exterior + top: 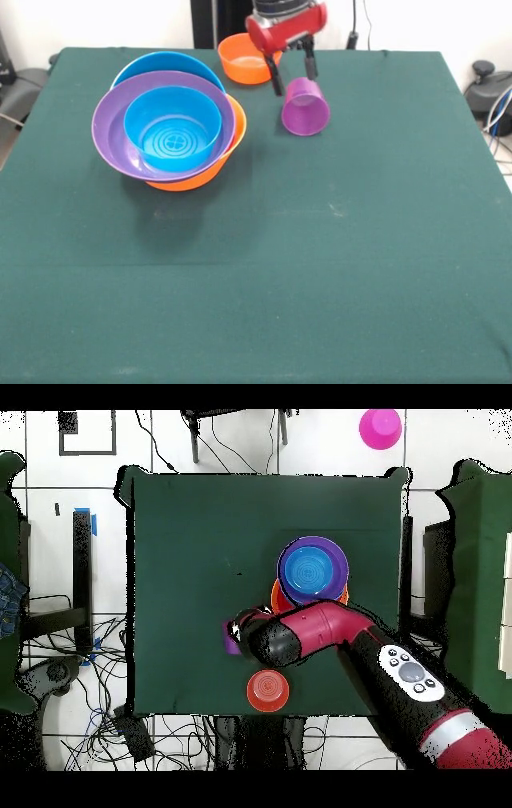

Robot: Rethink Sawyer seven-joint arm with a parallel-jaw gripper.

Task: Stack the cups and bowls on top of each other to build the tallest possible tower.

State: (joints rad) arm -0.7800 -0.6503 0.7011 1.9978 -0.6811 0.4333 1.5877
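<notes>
Front view: gripper (292, 74) over far part of desk (320, 264), fingers (276, 80) spread, above closed end of purple cup (305, 106); cup tilted, mouth toward camera, not gripped. Small orange bowl (244, 58) just behind fingers. Tower (170, 130) well off to one side: small blue bowl nested on top.

Overhead view: arm hides fingers; purple sliver of cup (231, 646) peeks beside wrist.

Judgement: cup light, thin, glossy, slippery; pinch rim wall.
</notes>
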